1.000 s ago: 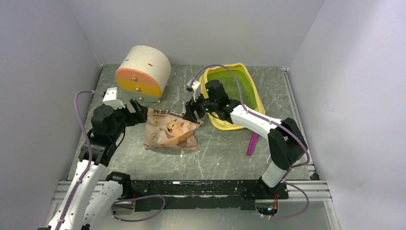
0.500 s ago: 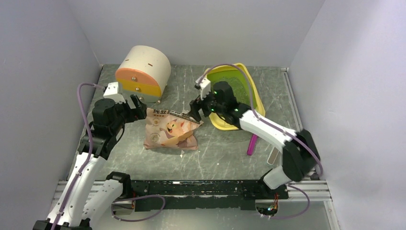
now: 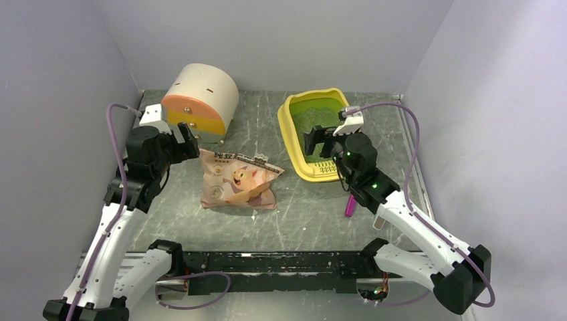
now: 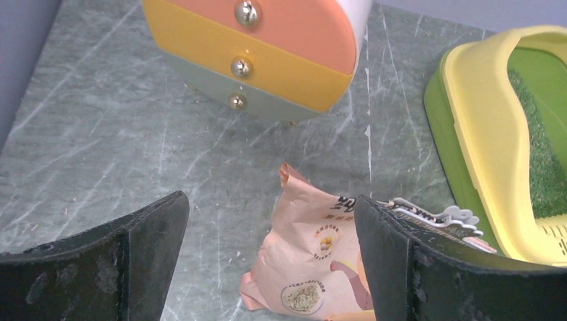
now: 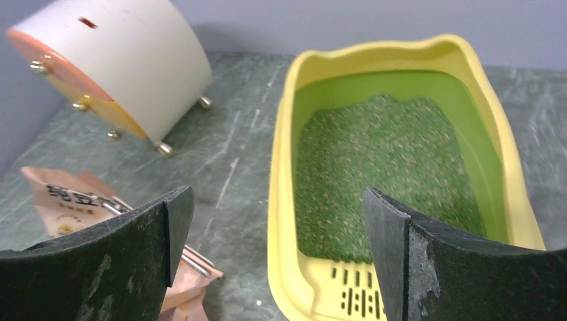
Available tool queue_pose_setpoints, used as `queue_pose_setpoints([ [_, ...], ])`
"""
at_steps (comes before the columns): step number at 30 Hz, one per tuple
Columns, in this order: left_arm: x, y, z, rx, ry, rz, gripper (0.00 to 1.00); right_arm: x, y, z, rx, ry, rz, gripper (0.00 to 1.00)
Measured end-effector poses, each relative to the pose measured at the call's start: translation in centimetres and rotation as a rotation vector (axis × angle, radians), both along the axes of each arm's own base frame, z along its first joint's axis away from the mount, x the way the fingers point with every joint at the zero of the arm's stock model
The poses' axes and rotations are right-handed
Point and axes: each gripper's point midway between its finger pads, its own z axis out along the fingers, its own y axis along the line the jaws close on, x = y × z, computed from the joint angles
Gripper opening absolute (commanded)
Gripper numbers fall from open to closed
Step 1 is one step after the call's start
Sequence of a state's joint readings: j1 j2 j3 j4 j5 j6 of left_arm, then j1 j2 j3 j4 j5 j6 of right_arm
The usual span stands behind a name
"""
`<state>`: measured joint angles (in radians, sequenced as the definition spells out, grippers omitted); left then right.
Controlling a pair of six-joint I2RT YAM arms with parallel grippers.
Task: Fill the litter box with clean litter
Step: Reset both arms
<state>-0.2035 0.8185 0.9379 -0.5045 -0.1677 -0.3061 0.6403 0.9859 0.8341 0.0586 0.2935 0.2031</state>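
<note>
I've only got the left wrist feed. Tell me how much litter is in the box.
Observer: In the right wrist view, litter lies as a speckled layer over most of the pan floor of the box.
Operator: Report the right gripper.
Observer: The right gripper is open and empty, over the box's near end.
Operator: Find the scoop.
Observer: The scoop lies on the table beside the box's near end, partly hidden by the right arm.
</note>
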Motion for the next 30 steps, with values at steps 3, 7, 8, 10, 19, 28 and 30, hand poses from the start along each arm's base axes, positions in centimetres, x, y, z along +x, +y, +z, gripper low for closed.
queue_pose_setpoints([
  [3,0.2,0.3,1.5,0.009,-0.02,0.013,0.97,0.0,-1.2,-1.4,-0.03,0.049,-0.057,1.0],
  [7,0.5,0.7,3.1,0.021,-0.041,0.034,0.97,-0.4,-3.2,-2.3,-0.072,0.068,-0.134,1.0],
  [8,0.5,0.8,3.2,0.024,-0.042,0.039,0.97,-0.7,-3.8,-2.3,-0.08,0.065,-0.148,1.0],
  [10,0.5,1.0,3.2,0.034,-0.035,0.044,0.97,-1.3,-4.5,-1.7,-0.08,0.052,-0.158,1.0],
  [19,0.7,1.3,3.6,0.055,-0.013,0.056,0.97,-1.8,-6.3,0.6,-0.037,0.021,-0.241,1.0],
  [28,0.7,1.3,3.9,0.053,-0.014,0.058,0.97,-0.8,-7.1,-0.3,-0.073,0.09,-0.335,1.0],
  [30,0.7,1.3,4.0,0.052,-0.014,0.058,0.97,-0.9,-7.3,-0.3,-0.073,0.088,-0.343,1.0],
])
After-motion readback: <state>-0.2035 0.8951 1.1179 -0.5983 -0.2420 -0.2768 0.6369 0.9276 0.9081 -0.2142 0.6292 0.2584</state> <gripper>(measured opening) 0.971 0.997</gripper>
